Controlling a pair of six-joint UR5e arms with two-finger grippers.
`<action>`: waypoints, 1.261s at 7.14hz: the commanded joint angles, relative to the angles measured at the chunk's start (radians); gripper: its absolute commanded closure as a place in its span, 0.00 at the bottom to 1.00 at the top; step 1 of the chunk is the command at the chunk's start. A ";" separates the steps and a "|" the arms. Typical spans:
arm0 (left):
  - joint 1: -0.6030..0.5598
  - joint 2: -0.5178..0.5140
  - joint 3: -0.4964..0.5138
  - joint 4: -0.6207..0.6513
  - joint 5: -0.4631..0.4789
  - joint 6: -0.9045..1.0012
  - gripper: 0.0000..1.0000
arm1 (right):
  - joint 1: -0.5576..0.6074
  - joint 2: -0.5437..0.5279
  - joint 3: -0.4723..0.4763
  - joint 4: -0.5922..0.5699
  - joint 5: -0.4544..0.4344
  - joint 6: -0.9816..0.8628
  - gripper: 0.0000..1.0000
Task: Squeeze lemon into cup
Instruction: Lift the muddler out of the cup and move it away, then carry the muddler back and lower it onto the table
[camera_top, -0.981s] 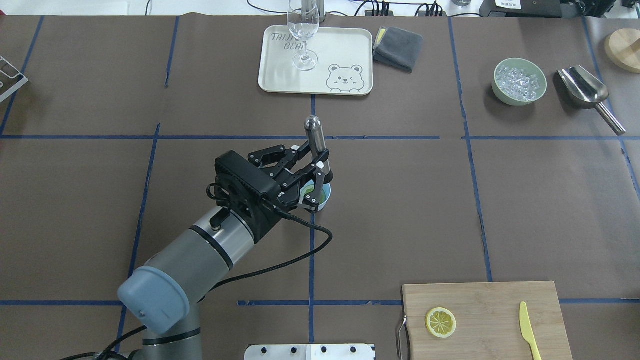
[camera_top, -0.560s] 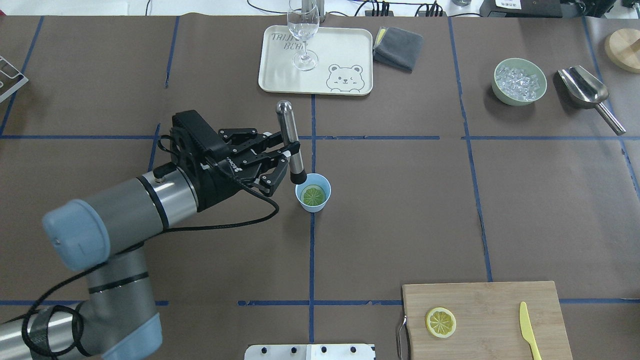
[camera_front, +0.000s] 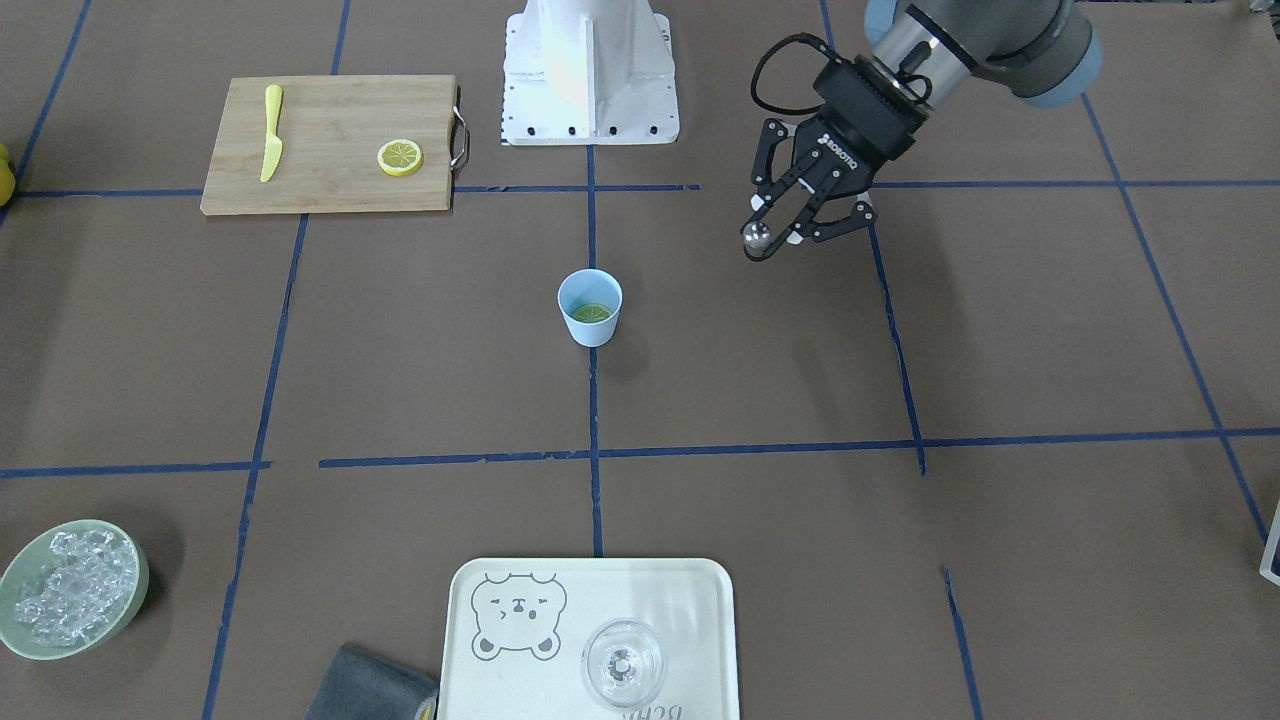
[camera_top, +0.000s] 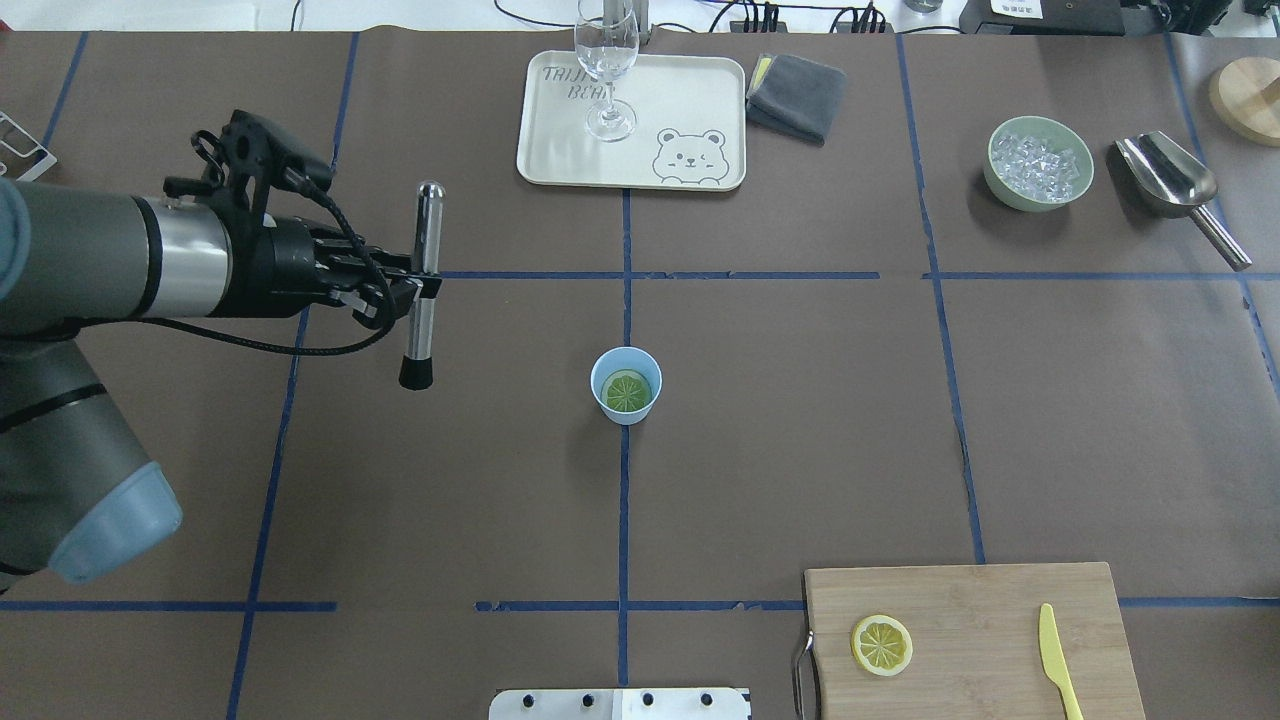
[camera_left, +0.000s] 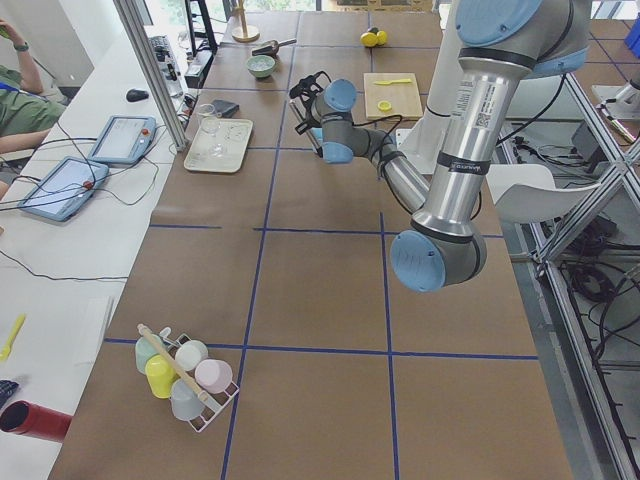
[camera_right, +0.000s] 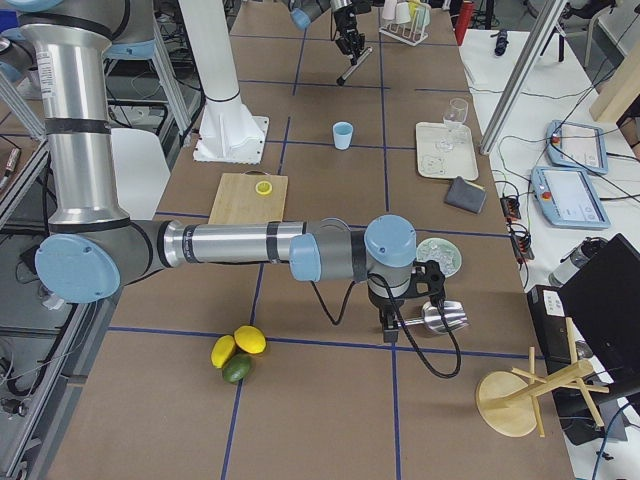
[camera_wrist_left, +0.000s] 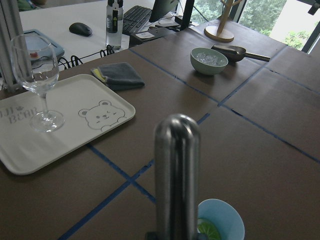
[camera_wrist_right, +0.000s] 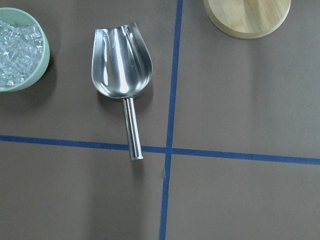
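The lemon slice (camera_top: 628, 391) lay flat on the bottom of the blue cup (camera_front: 590, 328), which stood alone near the middle of the table. A second slice (camera_top: 881, 644) sat on the cutting board (camera_top: 990, 620), near the yellow knife (camera_top: 1056, 660).

The step in hand looked to be carrying the metal pestle (camera_top: 428, 230) away from the cup to set it down. To do that well, the pestle would need to be kept clear of the cup. It should then be set down gently. Nothing braced the cup, and it looked light, so a sideways push could tip it or make it slide.

The left arm reached in low and at a slant. Its wrist was tilted downward and the left gripper (camera_top: 405, 288) pointed toward the table's centre. Its fingers were clamped on the middle of the pestle, which was held at a slant with its rounded end on top. The pestle hung well to the cup's left, and its black end seemed clear of the table.

The right gripper (camera_right: 398, 312) hovered over the metal scoop (camera_wrist_right: 122, 65) beside the bowl of ice (camera_top: 990, 175). Its fingers were apart.
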 joint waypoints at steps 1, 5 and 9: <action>-0.083 0.043 -0.017 0.170 -0.070 -0.083 1.00 | -0.004 0.001 -0.004 0.002 -0.004 -0.002 0.00; -0.108 0.088 0.023 0.644 -0.084 -0.085 1.00 | -0.009 0.008 -0.017 0.009 -0.007 -0.003 0.00; -0.108 0.088 0.115 0.760 -0.106 -0.068 1.00 | -0.009 0.005 -0.017 0.012 -0.005 -0.005 0.00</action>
